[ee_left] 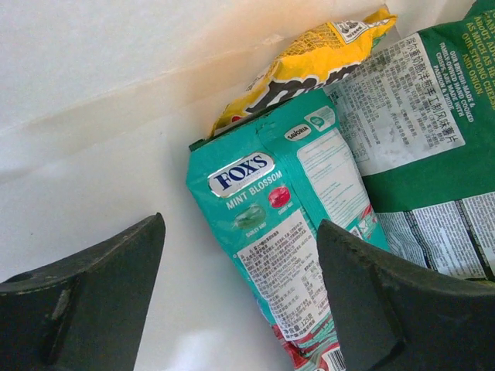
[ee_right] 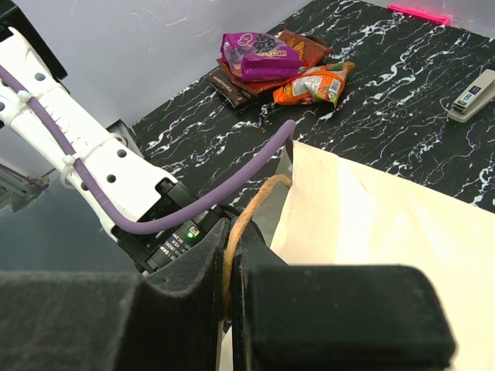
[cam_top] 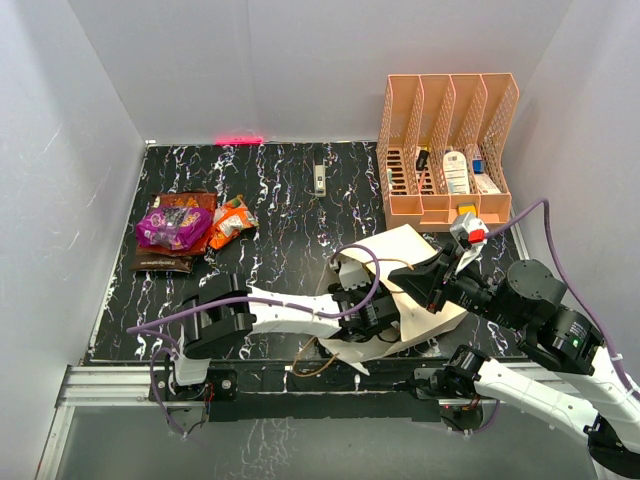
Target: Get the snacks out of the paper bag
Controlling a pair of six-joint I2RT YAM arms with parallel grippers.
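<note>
Inside the big tan paper bag [cam_top: 405, 245], the left hand [ee_left: 240, 232] stood wide apart around a teal crinkly mint packet [ee_left: 286, 201]; it should dip lower, then squeeze. The right hand [ee_right: 232, 290] clamped the bag's brown cord [ee_right: 249, 204].

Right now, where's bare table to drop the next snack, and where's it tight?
Free: the table between the orange packet and the paper bag, up to the stapler. Also free: the near-left corner in front of the brown packet. Crowded: the right side, where bag and organiser sit close.
</note>
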